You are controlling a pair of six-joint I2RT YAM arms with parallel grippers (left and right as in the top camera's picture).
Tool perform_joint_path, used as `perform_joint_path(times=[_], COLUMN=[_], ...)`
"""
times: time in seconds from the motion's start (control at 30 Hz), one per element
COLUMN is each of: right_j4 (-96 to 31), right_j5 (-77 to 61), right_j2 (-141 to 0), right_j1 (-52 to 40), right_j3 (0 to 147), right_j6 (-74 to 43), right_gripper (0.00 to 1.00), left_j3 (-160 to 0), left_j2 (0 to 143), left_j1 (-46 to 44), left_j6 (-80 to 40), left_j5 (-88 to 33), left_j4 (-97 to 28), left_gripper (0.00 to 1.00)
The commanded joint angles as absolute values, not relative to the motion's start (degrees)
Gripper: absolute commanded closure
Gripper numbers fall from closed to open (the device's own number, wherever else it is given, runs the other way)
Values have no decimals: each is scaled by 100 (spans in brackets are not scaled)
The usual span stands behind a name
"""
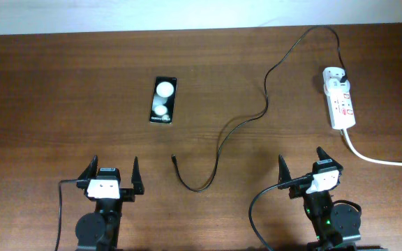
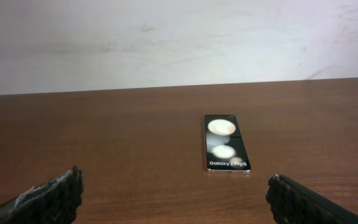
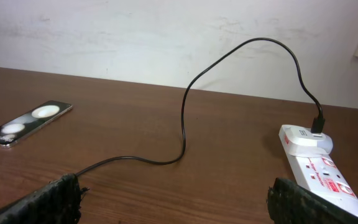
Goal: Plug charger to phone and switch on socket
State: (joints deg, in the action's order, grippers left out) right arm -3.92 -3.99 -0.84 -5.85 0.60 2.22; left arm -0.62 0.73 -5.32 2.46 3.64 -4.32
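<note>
Lying flat on the brown wooden table [image 1: 47, 84], the phone [image 2: 227, 143] is marked in small white letters near its closer short end: "Galaxy Z Flip5", read in the left wrist view. Round white shapes are seen on its glossy screen. It is placed left of the middle of the table, ahead and to the right of the left gripper [image 1: 114, 164] and well apart from it, with bare wood between them.

The socket [image 1: 340, 97] is found toward the far right, lengthwise away from the right gripper [image 1: 300, 157]. Red marks and tiny print are seen on its white face, but the writing is too small to be read. A white adapter [image 3: 306, 138] is plugged into its far end, and the charger [image 1: 218, 143] is led from there in a raised arch, then down across the wood in loose curves. Its connector tip [image 1: 174, 158] is rested on the table between the two grippers, near the phone's closer end but not touching it. The thick white cord [image 1: 375, 159] is run from the socket's near end off the right edge of the overhead view.

The far table edge is met by a pale wall. Both grippers are held well above the table at the near edge, jaws spread wide, with nothing gripped. Open wood is left ahead of each.
</note>
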Motion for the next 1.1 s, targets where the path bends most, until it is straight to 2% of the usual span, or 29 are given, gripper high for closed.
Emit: perform_joint_path(times=[0.0,0.13,0.23,0.33,0.47,0.63,0.83,1.07], right_j4=[-429,-429,-429,-429,-429,-429,-429,-429], right_j5=[-388,-388,-388,-388,-388,-388,-388,-388], right_j2=[-36,-36,-36,-36,-36,-36,-36,-36], right_j1=[-635,-635,-635,-635,-637,-637,-635,-635], right_j3=[32,32,32,32,32,32,32,32], right_j6=[257,257,257,257,257,257,257,257], right_gripper=[1,1,1,1,1,1,1,1], left_j3=[-54,-54,-86,-493,-2259,-4228,-6298,-8619], left_j2=[34,34,34,38,480,1780,3767,6241], left_j1=[-548,-548,-548,-548,-548,-548,-548,-548], left_j6=[333,506,482,242,220,224,357,484], left_j5=[429,845,268,82,-23,-722,-1249,-1271], left_j4=[-458,-167,563,438,-950,-1940,-3087,-5352], left_gripper=[1,1,1,1,1,1,1,1])
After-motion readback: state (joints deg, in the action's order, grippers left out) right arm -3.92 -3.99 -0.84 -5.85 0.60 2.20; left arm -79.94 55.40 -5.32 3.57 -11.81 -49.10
